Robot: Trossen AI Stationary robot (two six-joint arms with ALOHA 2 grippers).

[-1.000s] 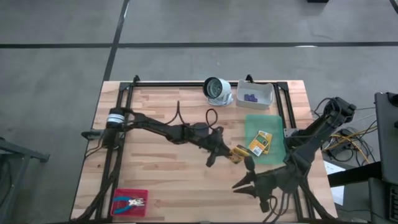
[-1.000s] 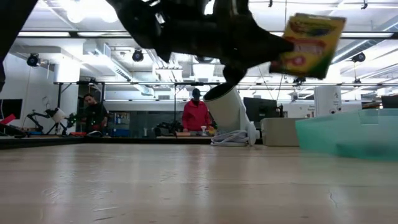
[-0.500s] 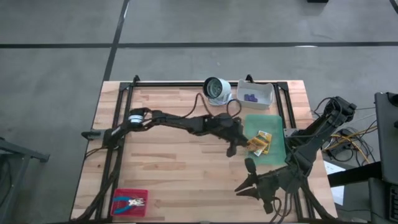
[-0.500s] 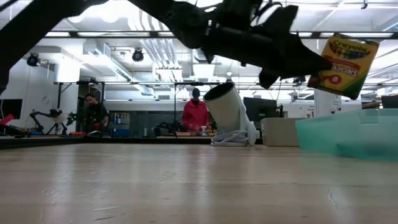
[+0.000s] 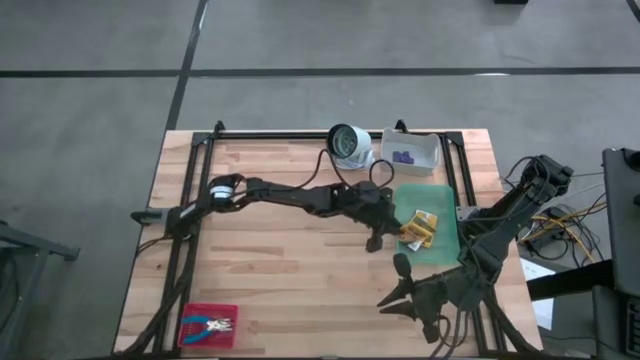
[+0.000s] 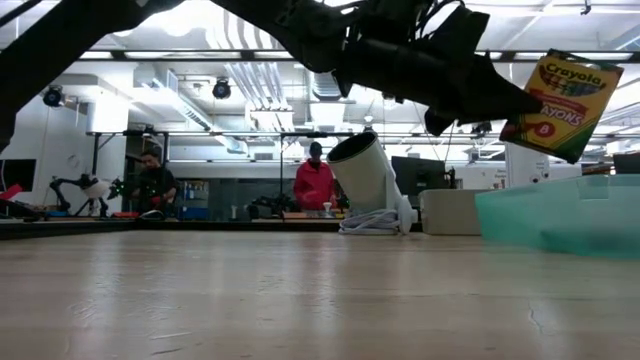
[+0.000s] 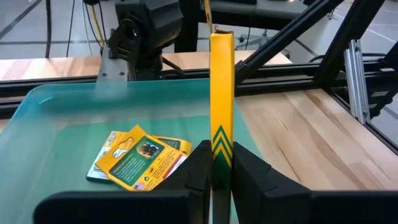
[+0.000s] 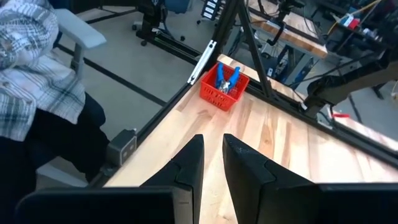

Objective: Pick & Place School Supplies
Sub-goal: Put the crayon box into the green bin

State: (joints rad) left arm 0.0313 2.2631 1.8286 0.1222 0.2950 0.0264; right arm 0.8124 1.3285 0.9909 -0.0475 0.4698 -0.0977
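A workshop hall with ceiling lights lies behind the wooden table (image 5: 280,270), and in the low view two people stand far back among benches.

The left gripper (image 5: 385,232) reaches across the table to the edge of the green tray (image 5: 440,250). Its fingers are clamped on a crayon box (image 7: 221,106), which stands upright between them in the left wrist view and shows held high and tilted in the low view (image 6: 560,105). Just beyond and below this gripper, two more crayon boxes (image 7: 140,160) lie overlapping in the tray, flat and close to the held one.

Farther past the gripper, at the table's back edge, the white bin (image 5: 410,150) holds a few purple pieces (image 5: 402,156). The white-grey round object (image 5: 348,143) sits just beside the bin.

The right gripper (image 5: 405,290) waits high over the table's near edge, beside the green tray, with its fingers a narrow gap apart and nothing between them. Well ahead of it, at the opposite near corner, the red tray (image 8: 224,87) holds the blue-handled tool (image 8: 225,79).
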